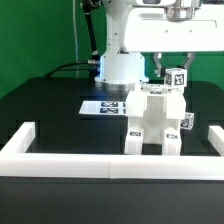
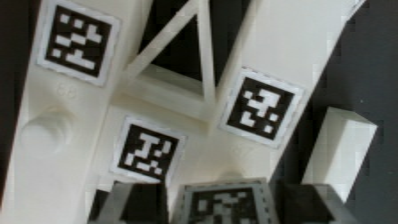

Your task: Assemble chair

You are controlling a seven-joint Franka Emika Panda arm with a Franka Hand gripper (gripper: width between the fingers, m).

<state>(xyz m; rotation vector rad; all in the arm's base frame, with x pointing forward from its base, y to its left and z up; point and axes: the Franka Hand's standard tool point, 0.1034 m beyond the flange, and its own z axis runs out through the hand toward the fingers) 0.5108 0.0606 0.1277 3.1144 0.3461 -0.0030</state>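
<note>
black tabletop [image 1: 40,110] before a green backdrop [image 1: 40,30], hemmed along the near edge and both flanks by a long low white barrier wall [image 1: 100,160]. behind the wall, toward the exterior view's right, the half-built chair [image 1: 150,122]: white blocky pieces standing upright and joined, with black-and-white squares on several faces. just beyond it, flat on the table, the marker board [image 1: 103,106], and past that the base of the white arm [image 1: 120,60]. from above, the gripper [image 1: 172,70] down over the chair's top, jaws drawn narrow and clamped on a small tagged part [image 1: 177,79] sitting at the chair's upper edge. low at the chair's flank on the exterior view's right, one more tagged piece [image 1: 187,121], joined or loose impossible to tell. close up from the wrist: x-braced back panel [image 2: 178,45], tilted across the picture, dark gaps between its bars. three square tags [image 2: 258,105] on the white uprights around it, and a fourth tag [image 2: 222,205] nearest the camera, blurred.
</note>
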